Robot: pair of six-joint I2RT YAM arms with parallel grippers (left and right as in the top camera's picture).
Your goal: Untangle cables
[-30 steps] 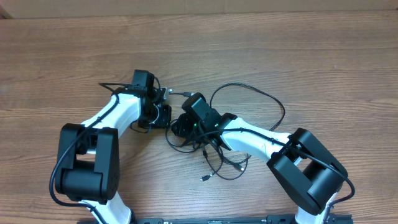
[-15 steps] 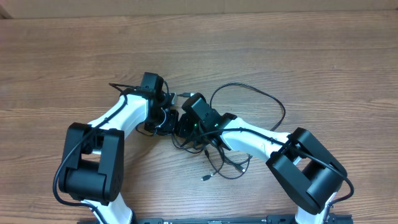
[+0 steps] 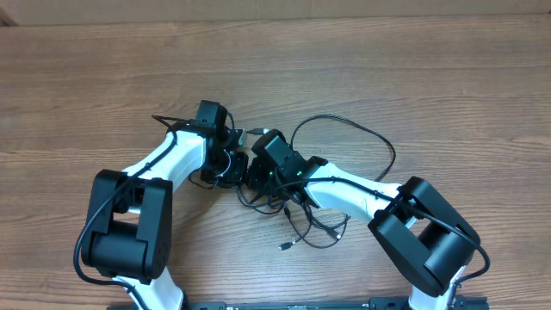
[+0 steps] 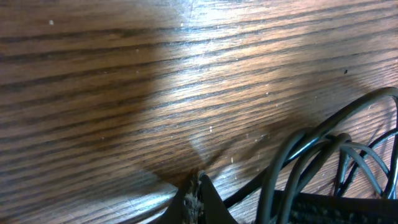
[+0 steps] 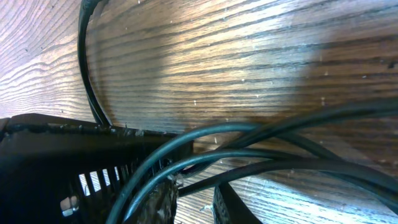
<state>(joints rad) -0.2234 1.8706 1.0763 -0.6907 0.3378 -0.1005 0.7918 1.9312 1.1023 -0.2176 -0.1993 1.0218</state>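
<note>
I saw overhead view bright, evenly lit, sharp edge to edge; soft short shadows under arms (image 3: 344, 185) on table (image 3: 413, 77). Left wrist view dimmer: pale glare band on wood grain at upper centre, heavy shadow at left and bottom. Cables (image 4: 311, 140) at lower right blurred, too near lens. Right wrist view: glare at centre, shadow at right, near cables soft with dull sheen.
</note>
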